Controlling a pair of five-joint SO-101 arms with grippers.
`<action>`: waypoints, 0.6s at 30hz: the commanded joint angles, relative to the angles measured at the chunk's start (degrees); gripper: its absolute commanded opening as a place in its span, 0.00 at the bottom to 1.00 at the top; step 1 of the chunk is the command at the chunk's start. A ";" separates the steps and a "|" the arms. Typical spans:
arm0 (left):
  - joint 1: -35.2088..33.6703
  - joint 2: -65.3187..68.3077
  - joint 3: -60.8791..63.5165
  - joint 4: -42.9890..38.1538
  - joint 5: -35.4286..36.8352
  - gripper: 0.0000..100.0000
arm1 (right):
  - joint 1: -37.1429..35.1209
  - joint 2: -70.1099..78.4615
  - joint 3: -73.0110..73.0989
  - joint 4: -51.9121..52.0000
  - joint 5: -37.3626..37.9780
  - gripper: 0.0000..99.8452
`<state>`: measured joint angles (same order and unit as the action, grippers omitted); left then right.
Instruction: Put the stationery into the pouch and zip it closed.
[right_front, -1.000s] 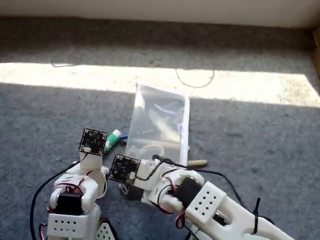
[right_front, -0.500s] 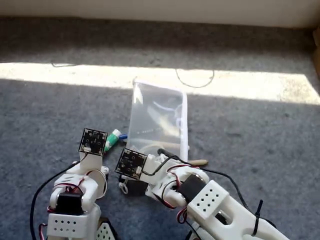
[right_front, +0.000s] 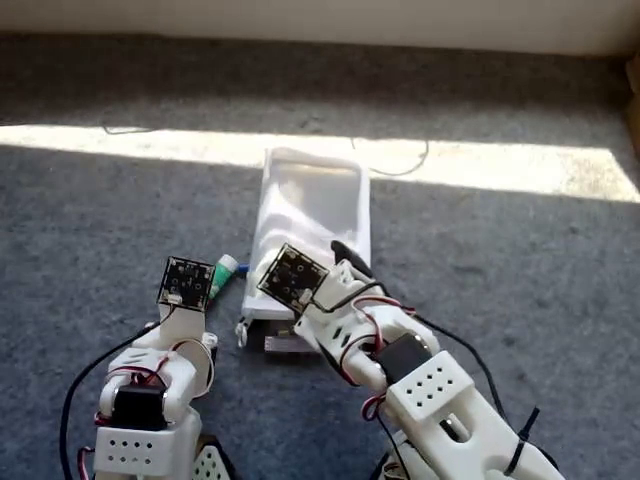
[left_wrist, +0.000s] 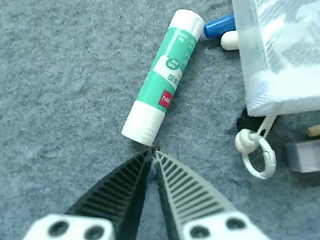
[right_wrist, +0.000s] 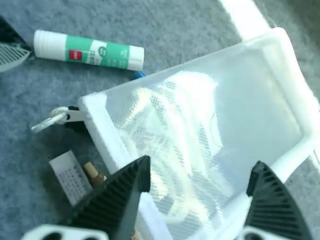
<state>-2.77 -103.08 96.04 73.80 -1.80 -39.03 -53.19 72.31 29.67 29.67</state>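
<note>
**Glue stick at your left gripper's tips, pouch under your spread right gripper**

Your left gripper (left_wrist: 152, 151) has its jaws pressed together on nothing, with the tips just touching the near white end of the glue stick (left_wrist: 165, 85), which lies straight ahead of it on the carpet (left_wrist: 60, 75). Judge the stick light, rigid, smooth and likely to roll, so take it across the middle of the barrel. Your right gripper (right_wrist: 200, 200) hangs with jaws wide apart over the pouch (right_wrist: 200, 130), which looks soft and floppy. Pinch its thicker edge seam or the zip pull ring (left_wrist: 256, 150). Near that end of the pouch lie 1 grey block (right_wrist: 70, 177), 1 wooden stick end (right_wrist: 92, 172) and 1 blue rounded tip (left_wrist: 218, 26), and they crowd your approach.
</note>
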 joint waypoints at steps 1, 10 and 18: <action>-0.66 -0.13 1.10 0.18 0.26 0.01 | 0.84 0.66 -0.40 -3.91 0.53 0.30; -0.66 -0.13 1.10 0.18 0.26 0.01 | 1.19 3.91 -0.92 0.22 0.26 0.30; -0.66 -0.13 1.10 0.18 0.26 0.01 | -4.53 3.82 -11.91 20.35 -1.23 0.08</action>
<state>-2.77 -103.08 96.04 73.80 -1.80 -41.41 -49.41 66.59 45.49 29.58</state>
